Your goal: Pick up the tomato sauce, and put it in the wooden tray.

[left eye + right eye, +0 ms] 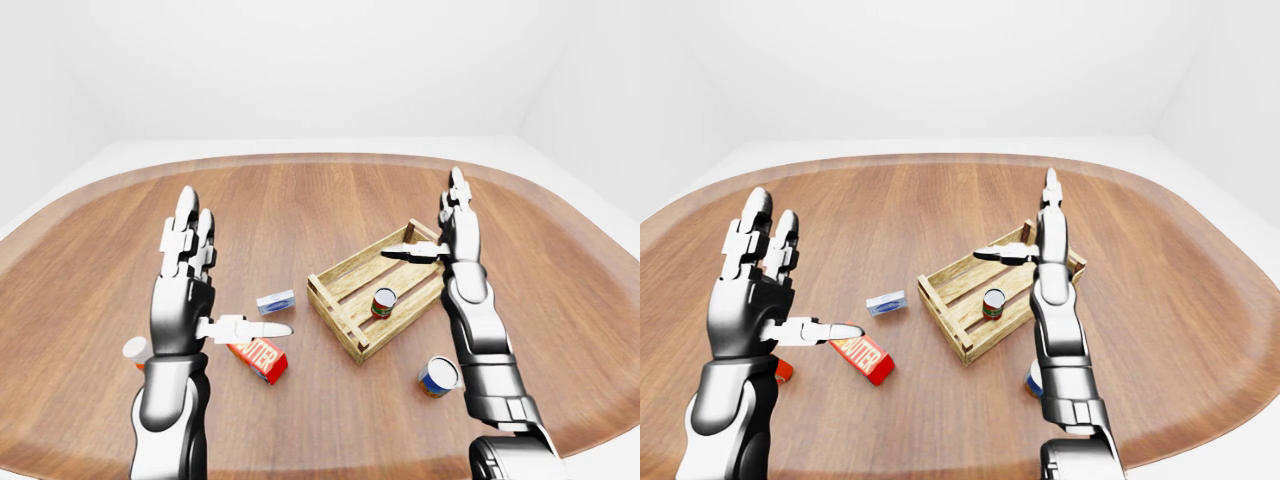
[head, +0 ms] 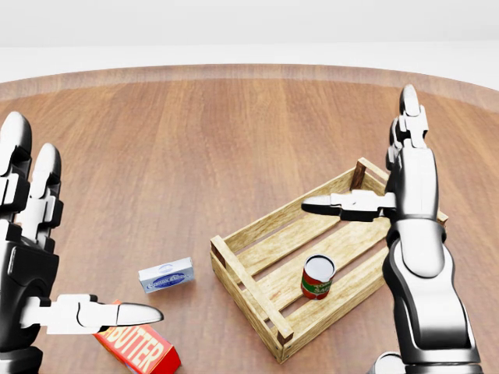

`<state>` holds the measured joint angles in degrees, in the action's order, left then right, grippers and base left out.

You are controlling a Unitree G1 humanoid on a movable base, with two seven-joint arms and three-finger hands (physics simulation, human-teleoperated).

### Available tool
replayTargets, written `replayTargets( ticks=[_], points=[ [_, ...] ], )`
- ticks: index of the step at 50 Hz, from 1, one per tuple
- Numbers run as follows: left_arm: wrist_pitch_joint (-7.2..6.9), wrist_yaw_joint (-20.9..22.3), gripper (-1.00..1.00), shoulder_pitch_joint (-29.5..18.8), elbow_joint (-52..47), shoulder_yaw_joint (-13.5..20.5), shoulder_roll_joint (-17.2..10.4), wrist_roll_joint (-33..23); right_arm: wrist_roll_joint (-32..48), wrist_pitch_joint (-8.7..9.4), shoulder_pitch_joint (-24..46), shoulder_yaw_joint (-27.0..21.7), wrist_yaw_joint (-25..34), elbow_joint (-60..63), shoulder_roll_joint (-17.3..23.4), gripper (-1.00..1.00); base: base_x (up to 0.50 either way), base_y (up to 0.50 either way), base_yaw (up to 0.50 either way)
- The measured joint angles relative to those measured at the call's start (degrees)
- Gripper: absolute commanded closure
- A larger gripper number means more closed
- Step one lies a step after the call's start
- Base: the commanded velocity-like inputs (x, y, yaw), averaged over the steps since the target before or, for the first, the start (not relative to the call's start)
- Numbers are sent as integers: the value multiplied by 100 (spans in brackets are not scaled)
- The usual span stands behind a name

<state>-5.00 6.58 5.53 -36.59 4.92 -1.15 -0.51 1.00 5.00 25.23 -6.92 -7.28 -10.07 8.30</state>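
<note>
With the tomato sauce [image 2: 317, 277] standing upright inside the wooden tray [image 2: 257, 227] near the tabletop's [image 2: 195, 132] right half, I lift my spread, empty right hand [image 2: 405, 183] straight up, clear of the rim.

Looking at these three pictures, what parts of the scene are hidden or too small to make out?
- Butter box: head view, cut by the bottom edge; left hand overlaps it.
- Blue-banded can: right-eye view, mostly behind the right arm; label too small anywhere.
- Orange-and-white thing: left-eye view, half behind the left arm, unidentifiable.
- Small blue box: print too small.
</note>
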Motion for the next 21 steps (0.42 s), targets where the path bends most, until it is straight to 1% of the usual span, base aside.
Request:
replayTargets(
  ticks=[9, 21],
  points=[
    [0, -2, -100, -11, -61, 28, -3, 17, -92, 0, -502, -130, 250, 2256, -34, -100, 0, 0, 0],
    [0, 0, -100, -29, -227, 64, -6, 46, -474, 0, -677, -412, 413, 4779, 42, -100, 0, 0, 0]
  ],
)
